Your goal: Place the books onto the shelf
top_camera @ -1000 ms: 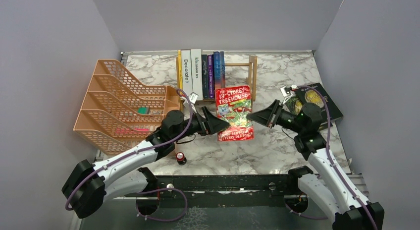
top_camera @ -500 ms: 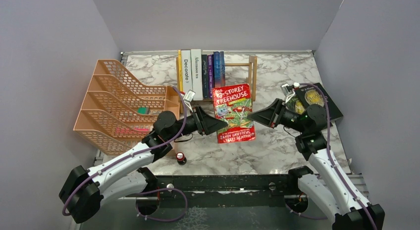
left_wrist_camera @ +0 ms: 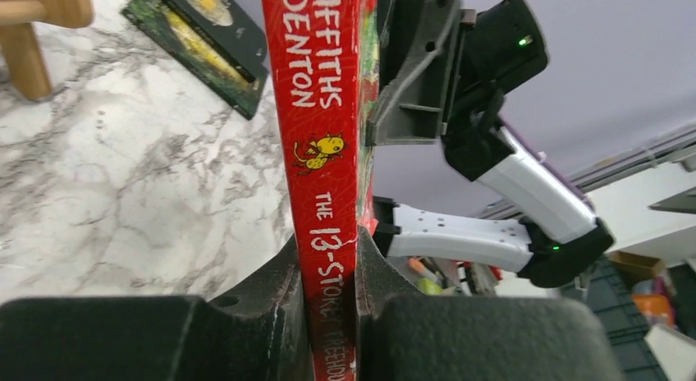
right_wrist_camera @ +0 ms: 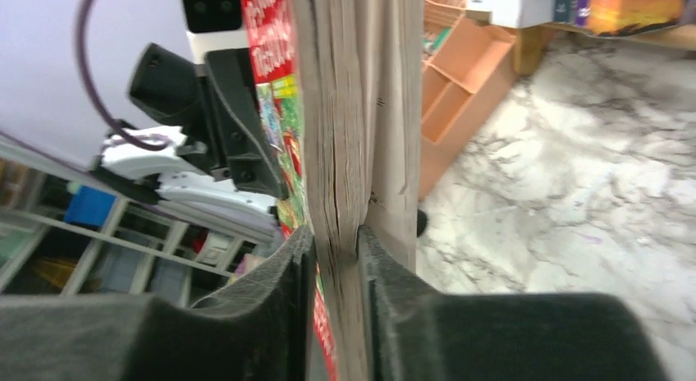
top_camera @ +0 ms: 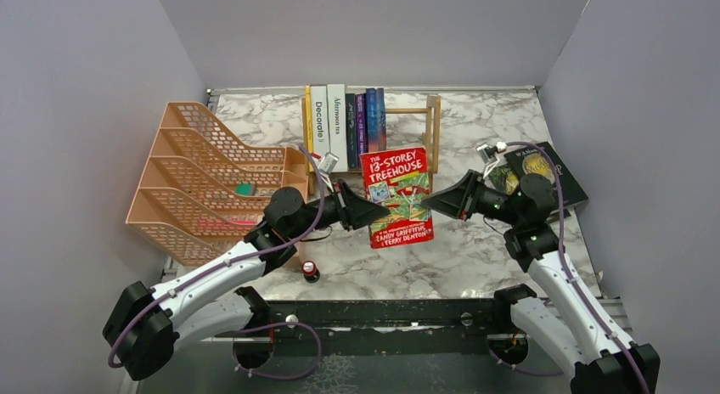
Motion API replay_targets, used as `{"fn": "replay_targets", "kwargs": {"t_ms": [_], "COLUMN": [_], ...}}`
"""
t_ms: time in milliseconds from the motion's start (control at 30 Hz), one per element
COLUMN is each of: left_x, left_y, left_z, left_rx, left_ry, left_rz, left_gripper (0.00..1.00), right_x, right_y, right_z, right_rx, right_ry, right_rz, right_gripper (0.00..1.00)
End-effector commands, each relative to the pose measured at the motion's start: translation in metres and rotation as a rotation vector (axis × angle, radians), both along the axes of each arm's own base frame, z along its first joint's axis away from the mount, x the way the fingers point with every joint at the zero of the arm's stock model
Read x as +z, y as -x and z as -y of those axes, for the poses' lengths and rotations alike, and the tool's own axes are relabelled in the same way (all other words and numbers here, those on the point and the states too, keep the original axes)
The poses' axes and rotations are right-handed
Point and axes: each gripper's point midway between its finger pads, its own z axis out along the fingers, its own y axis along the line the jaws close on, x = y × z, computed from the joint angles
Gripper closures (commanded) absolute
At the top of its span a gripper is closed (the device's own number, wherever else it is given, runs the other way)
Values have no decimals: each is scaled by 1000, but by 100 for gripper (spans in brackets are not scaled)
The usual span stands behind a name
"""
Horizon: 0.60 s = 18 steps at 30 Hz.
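Observation:
A red book, "The 13-Storey Treehouse" (top_camera: 397,194), hangs upright in the air in front of the shelf (top_camera: 434,129). My left gripper (top_camera: 379,211) is shut on its spine (left_wrist_camera: 324,110), the jaws pressed to both covers (left_wrist_camera: 328,241). From the other side my right gripper (top_camera: 427,200) is shut on the page edge (right_wrist_camera: 345,110), as the right wrist view (right_wrist_camera: 332,237) shows. Several books (top_camera: 344,118) stand in the left half of the shelf. A dark green book (top_camera: 543,166) lies flat at the right, partly under my right arm.
An orange mesh file tray (top_camera: 204,173) stands at the left, close to my left arm. A small black and red item (top_camera: 311,269) lies on the marble table near the front. Grey walls close in the left, back and right sides.
My left gripper has closed from wide open onto the red book's spine. The book has shifted slightly left and straightened. My right gripper has kept its hold.

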Motion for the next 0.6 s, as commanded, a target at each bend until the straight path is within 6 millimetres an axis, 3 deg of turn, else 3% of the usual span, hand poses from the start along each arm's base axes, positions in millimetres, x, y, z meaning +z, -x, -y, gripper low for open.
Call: {"fn": "replay_targets", "kwargs": {"t_ms": [0, 133, 200, 367, 567], "left_x": [23, 8, 8, 41, 67], "left_y": [-29, -61, -79, -115, -168], "left_z": [-15, -29, -40, -49, -27], "left_rx": [157, 317, 406, 551, 644], "left_ry": [-30, -212, -318, -435, -494], "left_rz": [158, 170, 185, 253, 284], "left_gripper": [100, 100, 100, 100, 100], "right_x": [-20, -46, -57, -71, -78], "right_y": [-21, -38, -45, -53, -54], "right_z": [10, 27, 37, 54, 68], "right_rx": [-120, -268, -337, -447, -518], "right_ry": [142, 251, 302, 375, 430], "right_rz": [15, -62, -80, -98, -112], "right_gripper": [62, 45, 43, 43, 43]}}
